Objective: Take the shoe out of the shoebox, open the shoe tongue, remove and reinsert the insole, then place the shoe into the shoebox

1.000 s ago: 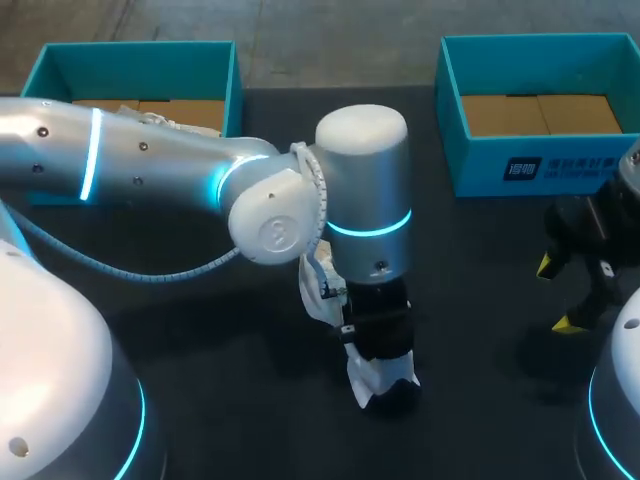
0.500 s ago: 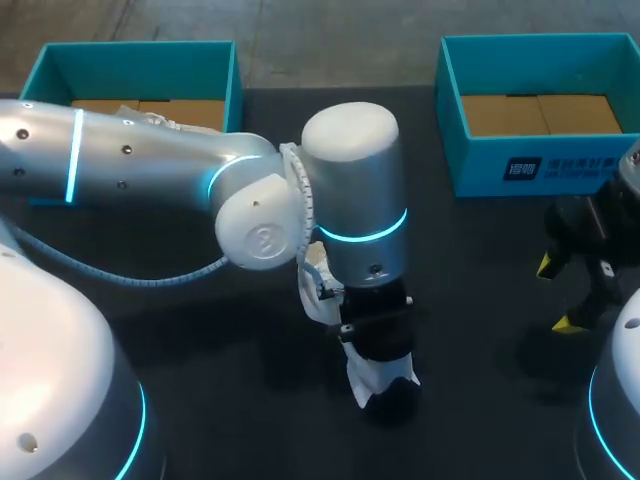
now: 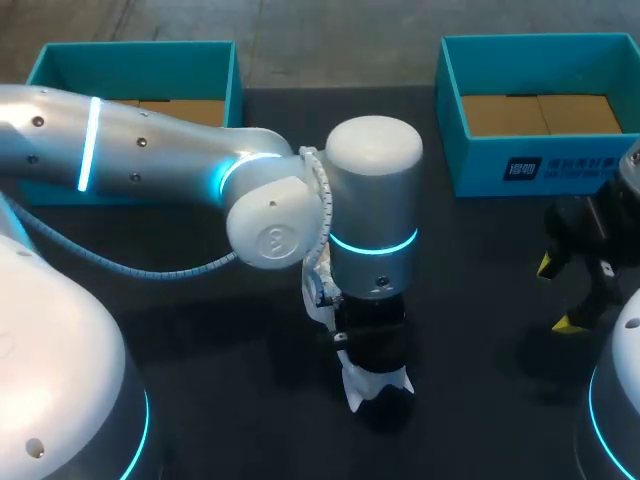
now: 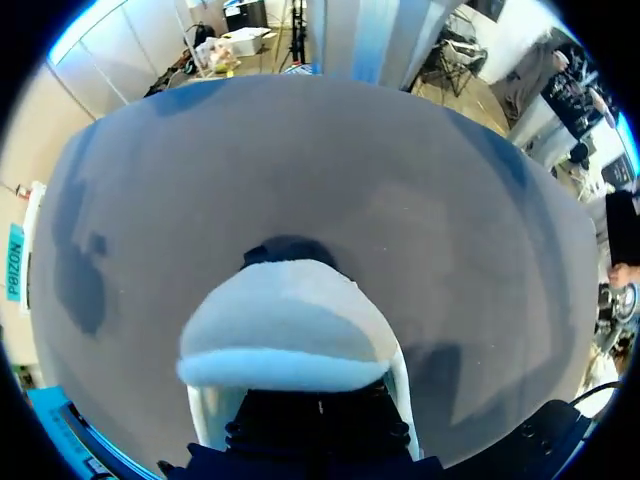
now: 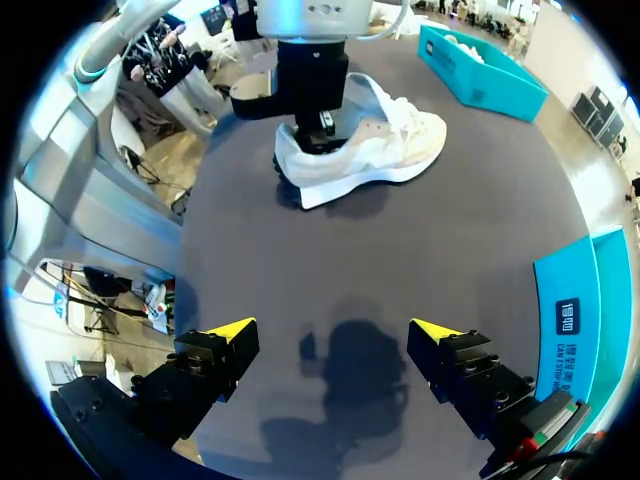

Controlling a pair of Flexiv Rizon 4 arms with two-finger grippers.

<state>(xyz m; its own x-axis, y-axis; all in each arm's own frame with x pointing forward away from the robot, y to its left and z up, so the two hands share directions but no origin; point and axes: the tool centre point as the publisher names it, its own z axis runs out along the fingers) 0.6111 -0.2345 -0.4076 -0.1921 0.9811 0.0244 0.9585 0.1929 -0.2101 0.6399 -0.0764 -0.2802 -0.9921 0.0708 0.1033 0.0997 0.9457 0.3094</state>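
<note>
The left gripper (image 5: 318, 125) pinched the shoe's (image 5: 365, 140) heel, likely steadying it near the table's (image 5: 450, 230) front edge; the right gripper (image 5: 330, 335) hung open, free for the tongue.

The table (image 3: 480, 280) has a dark, matte top under even light. In the head view a soft shadow lies on it toward 4 o'clock, and its far edge runs along 12 o'clock.
</note>
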